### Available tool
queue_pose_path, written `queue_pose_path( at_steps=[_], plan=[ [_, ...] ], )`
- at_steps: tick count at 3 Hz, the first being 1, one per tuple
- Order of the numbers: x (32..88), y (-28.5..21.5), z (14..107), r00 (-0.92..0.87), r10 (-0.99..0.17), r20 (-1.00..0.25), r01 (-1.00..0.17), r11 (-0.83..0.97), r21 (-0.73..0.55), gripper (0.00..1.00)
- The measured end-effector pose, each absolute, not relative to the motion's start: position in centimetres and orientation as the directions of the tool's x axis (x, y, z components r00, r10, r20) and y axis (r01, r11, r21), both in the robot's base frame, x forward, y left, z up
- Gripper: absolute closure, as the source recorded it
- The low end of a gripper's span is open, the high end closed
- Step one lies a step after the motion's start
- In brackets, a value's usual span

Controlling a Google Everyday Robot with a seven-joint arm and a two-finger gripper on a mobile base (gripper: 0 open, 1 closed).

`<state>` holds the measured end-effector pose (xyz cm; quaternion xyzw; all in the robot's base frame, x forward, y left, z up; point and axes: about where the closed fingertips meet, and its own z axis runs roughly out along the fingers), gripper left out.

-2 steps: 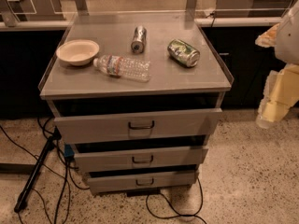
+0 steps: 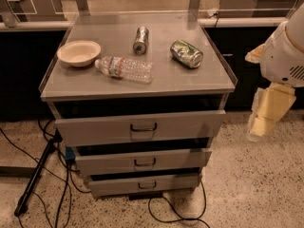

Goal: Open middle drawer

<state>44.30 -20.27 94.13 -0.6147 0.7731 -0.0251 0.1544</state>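
The grey metal cabinet (image 2: 137, 80) has three drawers stacked in front. The middle drawer (image 2: 104, 163) has a small dark loop handle (image 2: 145, 163) at its centre, and a dark gap shows above its front. The taller top drawer (image 2: 95, 127) juts out above it, and the shortest drawer (image 2: 114, 185) sits below. My gripper (image 2: 267, 115), cream-coloured under the white arm housing (image 2: 285, 51), hangs at the far right. It is beside the cabinet's right side but higher than the cabinet top and touches nothing.
On the cabinet top lie a cream bowl (image 2: 79, 52), a plastic water bottle (image 2: 124, 69), a silver can (image 2: 140, 39) and a green can (image 2: 186, 53), both on their sides. Black cables (image 2: 57, 175) and a dark rod (image 2: 35, 175) lie on the speckled floor at left. A dark counter runs behind.
My gripper and arm have moved a little left and down, closer to the cabinet's right side. The drawers and the things on top have not moved.
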Motion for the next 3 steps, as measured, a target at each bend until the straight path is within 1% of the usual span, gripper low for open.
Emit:
queue_pose_path(
  at_steps=[1, 2, 3],
  plan=[
    [44.3, -20.3, 94.1, -0.197, -0.958, -0.208, -0.943, 0.243, -0.229, 0.0],
    [43.5, -19.3, 91.7, -0.182, -0.956, -0.232, -0.954, 0.228, -0.195, 0.0],
    [43.6, -17.5, 85.0, -0.157, -0.951, -0.267, -0.972, 0.197, -0.13, 0.0]
  ],
)
